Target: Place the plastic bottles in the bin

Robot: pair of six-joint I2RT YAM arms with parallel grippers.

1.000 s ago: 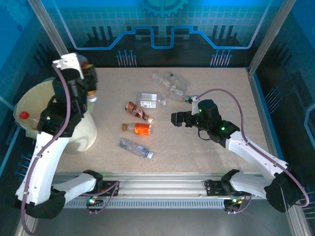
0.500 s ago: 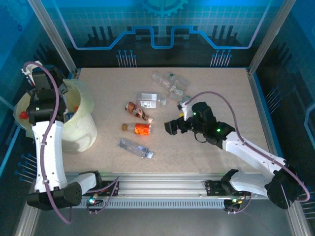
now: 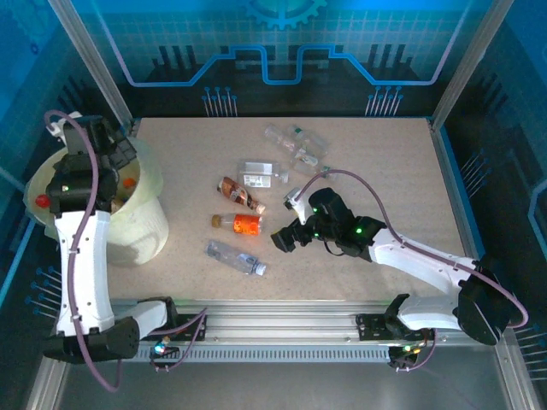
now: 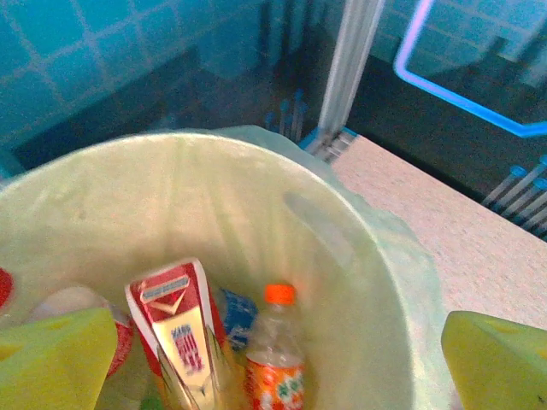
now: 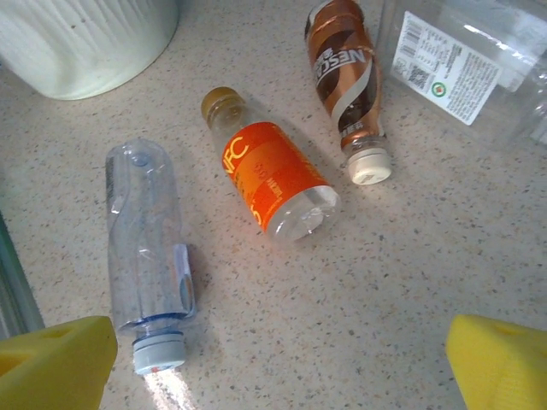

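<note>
My left gripper (image 3: 115, 158) hangs over the bin (image 3: 141, 226), open with nothing between its fingers (image 4: 55, 363). Inside the bin (image 4: 359, 256) lie an orange-capped bottle (image 4: 275, 354) and a red-labelled bottle (image 4: 179, 329), apart from the fingers. My right gripper (image 3: 282, 239) stands open, low over the table, just right of the loose bottles. Ahead of it lie a clear bottle (image 5: 145, 248), an orange-labelled bottle (image 5: 269, 175) and a brown bottle (image 5: 346, 77). In the top view these are the clear (image 3: 235, 256), orange (image 3: 246, 224) and brown bottle (image 3: 239, 193).
A clear bottle with a white label (image 3: 261, 173) and a few more clear bottles (image 3: 299, 145) lie farther back on the speckled table (image 3: 385, 162). The bin's ribbed wall (image 5: 77, 43) stands at the far left of the right wrist view. Metal frame posts (image 3: 90, 60) stand at the table's corners.
My left gripper swung left over the bin and opened, letting go of the bottle it carried. My right gripper moved left and down towards the bottles, staying open.
</note>
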